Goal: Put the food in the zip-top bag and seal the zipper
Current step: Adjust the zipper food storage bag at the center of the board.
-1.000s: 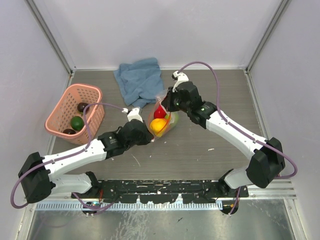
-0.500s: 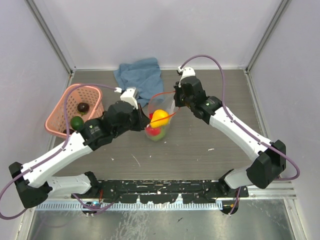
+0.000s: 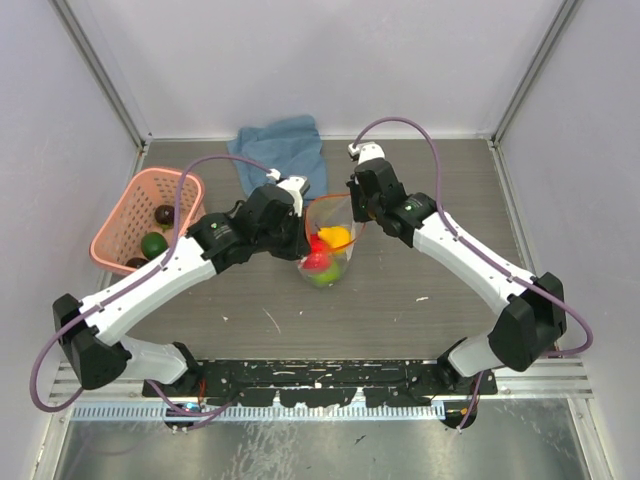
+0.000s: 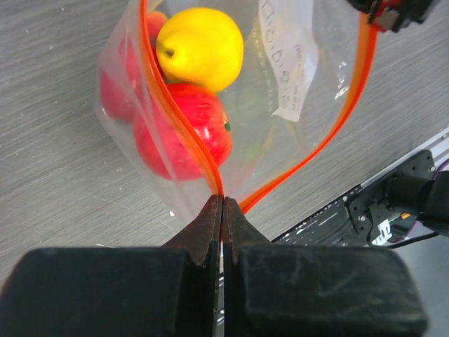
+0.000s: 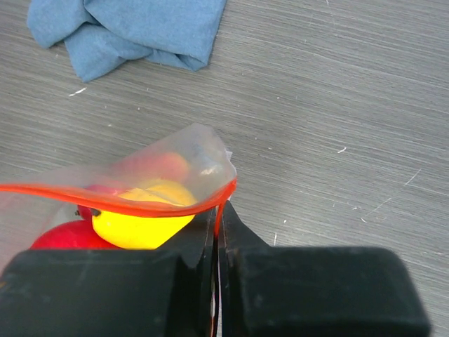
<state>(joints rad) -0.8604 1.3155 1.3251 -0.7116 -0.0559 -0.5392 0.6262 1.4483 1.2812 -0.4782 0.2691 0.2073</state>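
Observation:
The clear zip-top bag (image 3: 330,250) hangs between my two grippers with its mouth spread open. Its red-orange zipper (image 4: 354,91) loops from one grip to the other. My left gripper (image 3: 303,216) is shut on the zipper's left end (image 4: 222,200). At the other end (image 5: 219,209) my right gripper (image 3: 357,212) is shut on the strip. Inside the bag lie a yellow fruit (image 4: 200,45), a red fruit (image 4: 189,133) and a green one (image 3: 325,277). More food, a dark brown piece (image 3: 163,213) and a green piece (image 3: 153,243), sits in the pink basket (image 3: 120,225).
A crumpled blue cloth (image 3: 280,155) lies at the back, just behind the bag, and also shows in the right wrist view (image 5: 133,28). The pink basket stands at the left edge of the grey table (image 3: 420,270). Grey walls close in the back and sides.
The bag still hangs between my grippers, with its mouth now wider open. My left gripper has swung back and up with the zipper end; the right gripper shifted slightly.

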